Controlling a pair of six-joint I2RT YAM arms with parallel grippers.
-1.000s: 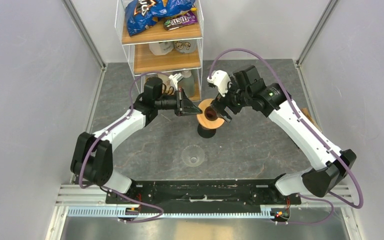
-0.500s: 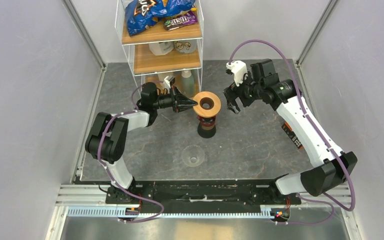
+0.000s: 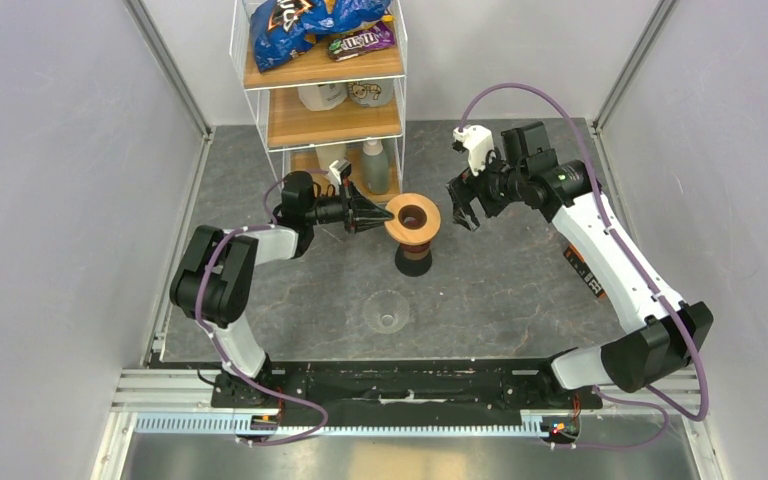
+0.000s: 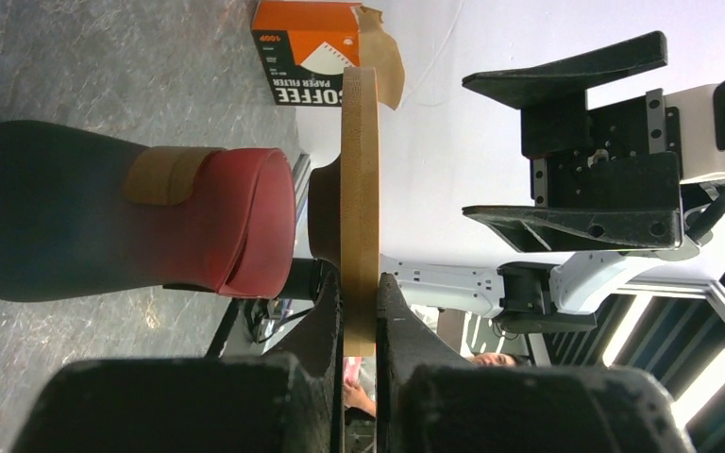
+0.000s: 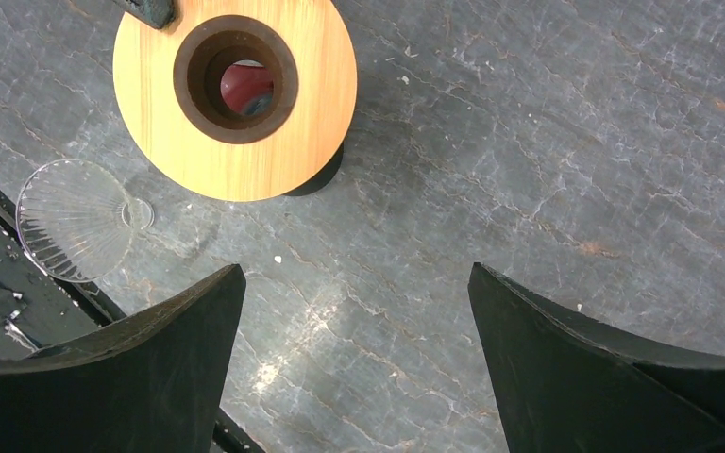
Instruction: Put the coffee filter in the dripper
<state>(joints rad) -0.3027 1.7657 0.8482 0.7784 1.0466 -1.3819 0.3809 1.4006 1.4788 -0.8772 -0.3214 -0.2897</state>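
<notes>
The likeliest slip is at my left gripper (image 3: 384,212): its jaws are nearly closed, pinching only the thin edge of the dripper's (image 3: 400,230) wooden ring (image 4: 360,170) from 9 o'clock; the ring hangs in my grip above a separate red-and-dark vessel (image 3: 413,263), so I judge that any wrist twist or tug could tilt it or topple the vessel. The glass cone (image 3: 388,316) lies apart on the table (image 3: 500,290) at 6 o'clock of the vessel, so a filter dropped in would have only the bare hole to catch it and might sag through or sit crooked. My right gripper (image 3: 465,213) hangs at 3 o'clock of the ring, clear of it, jaws wide and holding nothing. What I take for the coffee filter (image 4: 384,57) is tan paper poking from the orange packet (image 4: 304,52) beyond the ring; whether the brown lining (image 5: 189,85) of the hole is paper or wood I cannot tell. Thin paper may crease or slip from wide jaws, and my right forearm passes over the packet and could knock it. My left arm is folded tight, wrist level, pointing to 3 o'clock in front of the rack (image 3: 330,120); my right arm stretches long toward 11 o'clock, wrist bent so its fingers face down at the table.
</notes>
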